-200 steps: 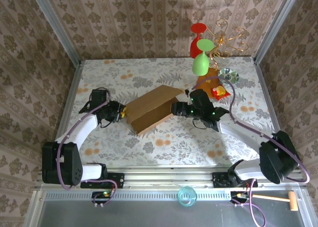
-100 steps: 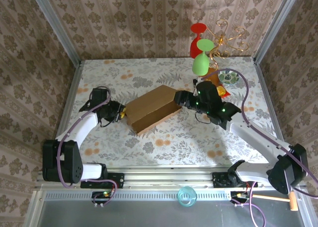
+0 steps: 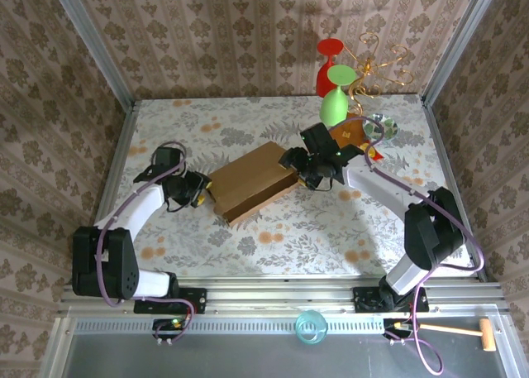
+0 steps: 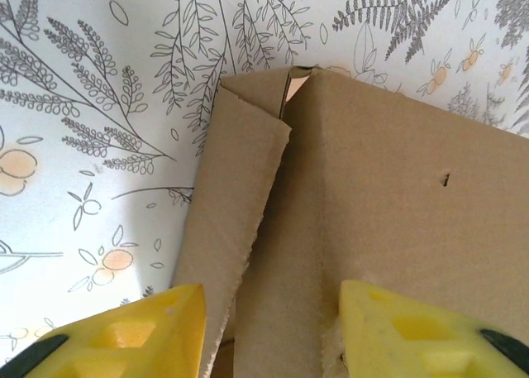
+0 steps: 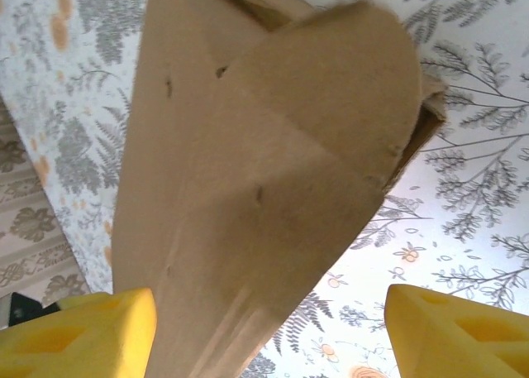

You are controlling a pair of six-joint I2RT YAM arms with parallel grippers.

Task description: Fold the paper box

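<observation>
Top external shows the paper box (image 3: 250,182) lying mid-tabletop (image 3: 289,229) between the left pincer (image 3: 202,189) and right pincer (image 3: 293,163), both open astride its ends; light, stiff, crease-prone cardboard, probably best pinched along flap edges.

Paper box (image 3: 250,182) lies aslant at mid-counter (image 3: 273,229), its left end nearer the arm bases, its right end farther back. The left tool (image 3: 202,191) sits at the box's left end, the right tool (image 3: 294,164) at its right end, a box flap between its fingers. Behind and to the right, near the far right corner, a stemmed glass (image 3: 334,105) stands before a second glass (image 3: 328,64), with a flat square piece (image 3: 351,131) and a small dish (image 3: 382,127) beside them. Off the counter's near edge lie a cup (image 3: 311,325) and, to its right, a mallet (image 3: 467,332).
</observation>
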